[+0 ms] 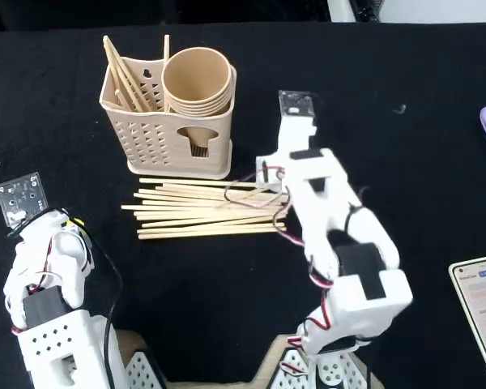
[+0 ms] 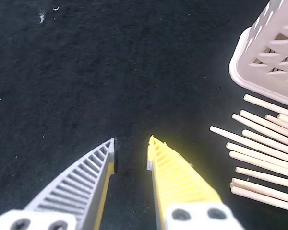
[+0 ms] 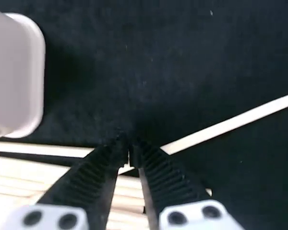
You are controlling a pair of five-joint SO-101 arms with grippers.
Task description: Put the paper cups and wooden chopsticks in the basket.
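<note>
Perforated beige basket (image 1: 146,138) holds nested cups (image 1: 196,77) plus upright chopsticks (image 1: 125,77). Your loose pile (image 1: 202,212), slim pale wood, lies on black cloth just before basket. Right gripper (image 3: 131,146) pinched near-closed at pile's end; left gripper (image 2: 130,143) narrowly parted, empty.

High view: fixed camera overhead, looking steeply down on the table (image 1: 405,121). Arm bases sit at the near edge, the basket (image 1: 170,134) lies toward the far edge, and the chopsticks (image 1: 202,212) lie mid-table.

Left wrist view: camera sits just behind the left gripper (image 2: 132,143) and faces along it, down at the table (image 2: 110,72) from close range. It takes in a basket (image 2: 271,52) corner and chopstick (image 2: 259,153) ends.

Right wrist view: camera sits behind the right gripper (image 3: 129,146), nearer still to the table (image 3: 182,62). It looks over the chopsticks (image 3: 230,122) at a basket (image 3: 14,72) corner.

All three views share the basket and the chopsticks.
</note>
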